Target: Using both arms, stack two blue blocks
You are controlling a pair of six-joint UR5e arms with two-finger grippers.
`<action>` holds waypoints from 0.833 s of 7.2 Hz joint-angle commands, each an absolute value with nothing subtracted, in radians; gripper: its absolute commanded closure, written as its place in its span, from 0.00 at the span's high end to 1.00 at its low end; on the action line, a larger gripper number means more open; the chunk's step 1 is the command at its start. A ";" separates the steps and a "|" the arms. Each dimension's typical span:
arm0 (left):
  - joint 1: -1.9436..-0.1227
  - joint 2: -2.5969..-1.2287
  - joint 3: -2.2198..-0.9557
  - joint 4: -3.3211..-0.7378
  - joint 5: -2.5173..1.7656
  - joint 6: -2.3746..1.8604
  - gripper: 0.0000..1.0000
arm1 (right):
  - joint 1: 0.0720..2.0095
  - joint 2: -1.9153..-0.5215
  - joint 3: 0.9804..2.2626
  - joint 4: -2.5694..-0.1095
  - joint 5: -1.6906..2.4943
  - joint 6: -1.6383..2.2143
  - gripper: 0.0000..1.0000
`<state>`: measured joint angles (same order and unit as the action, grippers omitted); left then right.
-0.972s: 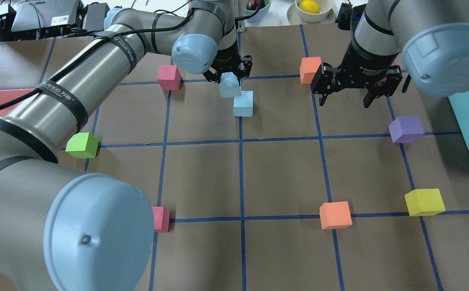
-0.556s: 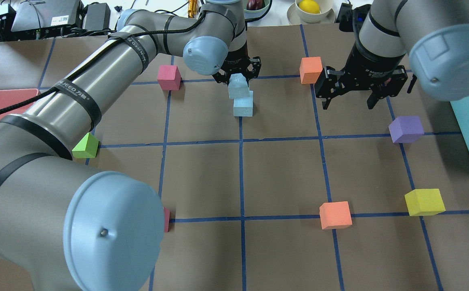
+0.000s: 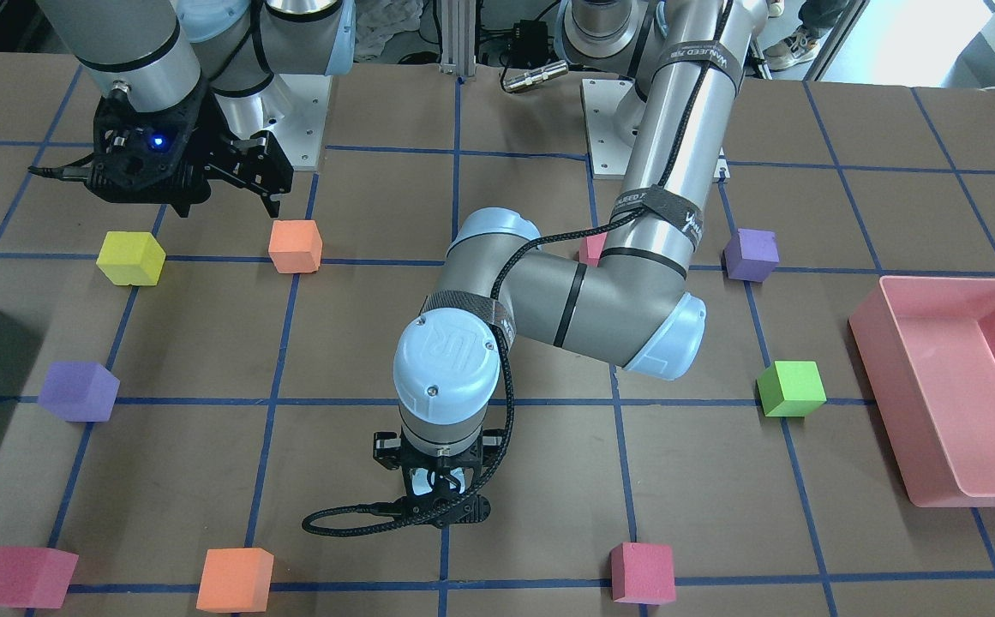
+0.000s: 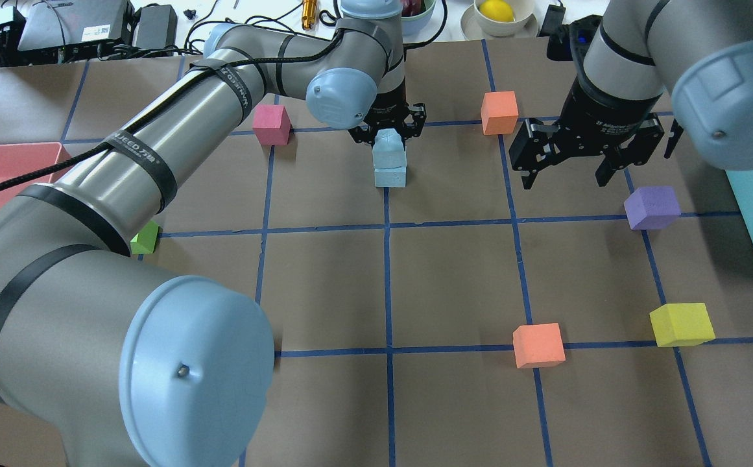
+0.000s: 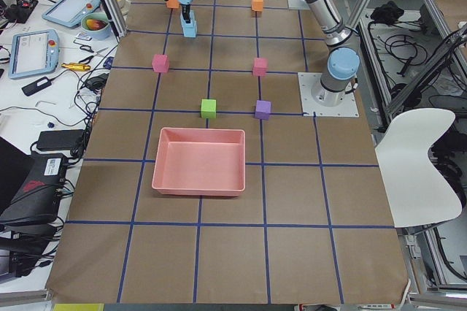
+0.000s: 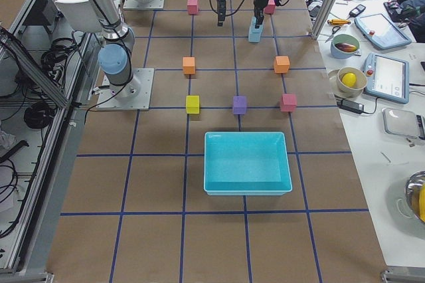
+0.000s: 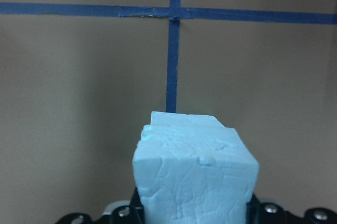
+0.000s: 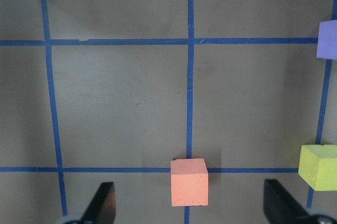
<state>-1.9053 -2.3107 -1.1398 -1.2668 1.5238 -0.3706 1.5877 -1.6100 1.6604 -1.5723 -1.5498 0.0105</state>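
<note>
The left gripper (image 4: 387, 135) is closed on the top block (image 4: 388, 148), its fingers pressing two opposite sides. That block hangs squarely over the bottom block (image 4: 390, 176), which rests on the table at 12 o'clock from the centre tape crossing. Whether the two touch, I cannot tell. In the left wrist view the bottom block's edge shows just behind the held one. The right gripper (image 4: 565, 180) hovers at 3 o'clock from the blocks, jaws wide apart and holding nothing. An orange cube (image 4: 499, 111) lies at 2 o'clock from the blocks and a pink cube (image 4: 271, 124) at 10 o'clock.
</note>
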 commanded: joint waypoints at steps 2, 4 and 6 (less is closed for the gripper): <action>-1.907 -2.322 -1.144 -1.255 1.520 -0.380 1.00 | 1.586 -1.611 1.658 -1.571 -1.555 -0.053 1.00; -1.905 -2.291 -1.141 -1.269 1.519 -0.380 1.00 | 1.586 -1.615 1.657 -1.569 -1.557 -0.058 1.00; -1.855 -2.196 -1.138 -1.409 1.523 -0.356 1.00 | 1.588 -1.618 1.660 -1.574 -1.555 -0.060 1.00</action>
<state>-1.8874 -2.2559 -1.1427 -1.3128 1.5212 -0.3696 1.5863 -1.6170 1.6582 -1.5712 -1.5556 -0.0587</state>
